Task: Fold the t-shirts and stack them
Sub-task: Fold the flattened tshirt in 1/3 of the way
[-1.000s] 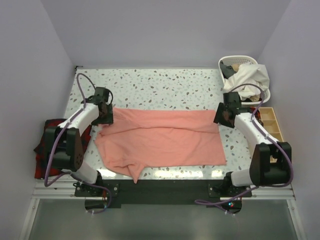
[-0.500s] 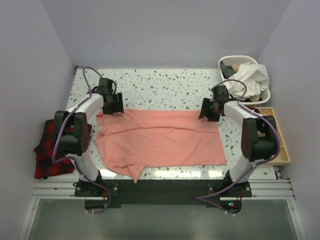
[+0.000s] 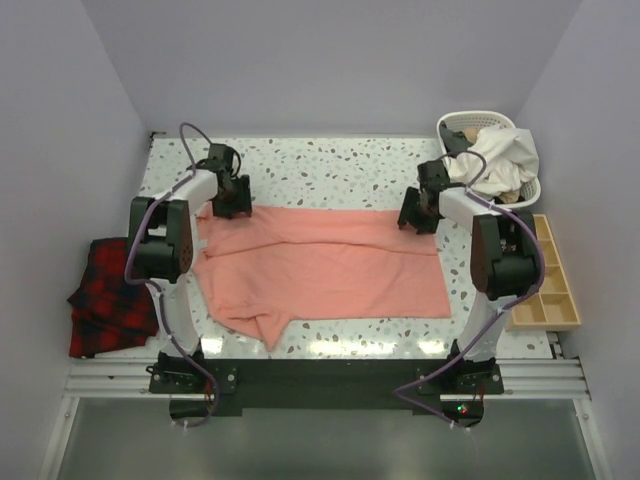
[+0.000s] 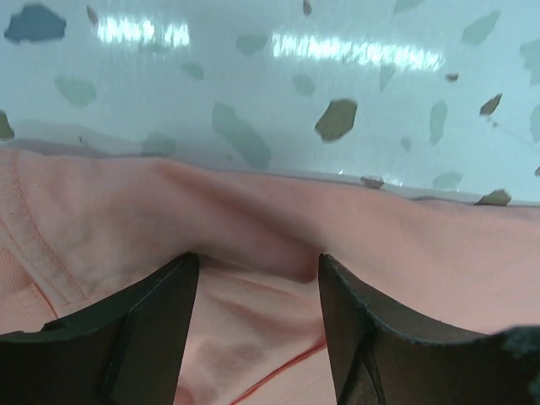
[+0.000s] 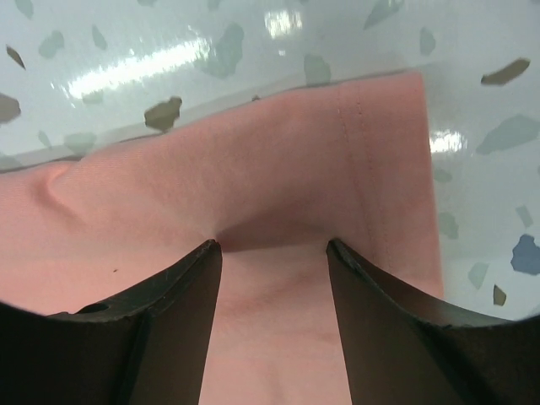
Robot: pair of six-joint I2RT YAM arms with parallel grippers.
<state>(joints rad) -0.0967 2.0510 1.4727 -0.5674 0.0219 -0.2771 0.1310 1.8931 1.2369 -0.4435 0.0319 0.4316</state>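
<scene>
Item: one salmon-pink t-shirt (image 3: pixel 320 265), plain, thin and soft, spread across the middle of the speckled table (image 3: pixel 330 170). Its long edge runs left to right in the overhead view. Condition: mostly flat, with shallow diagonal creases through the centre, a bunched and twisted corner at the lower left, and a stitched hem showing at the upper right corner. Left gripper (image 3: pixel 232 200): sits at the shirt's upper left corner, fingers parted, tips resting on the fabric's top edge with a low ridge of cloth between them, not pinched. Right gripper (image 3: pixel 418 215): sits at the upper right corner, fingers likewise parted, tips on the cloth just inside the hem. Step in hand, by judgement: spreading and squaring the shirt ahead of the first fold. Next move likely calls for smoothing the crumpled lower left corner, then closing on an edge to carry it over. Also present: plaid cloth (image 3: pixel 105 300) off the table's left side; laundry basket (image 3: pixel 480 116) at upper right.
</scene>
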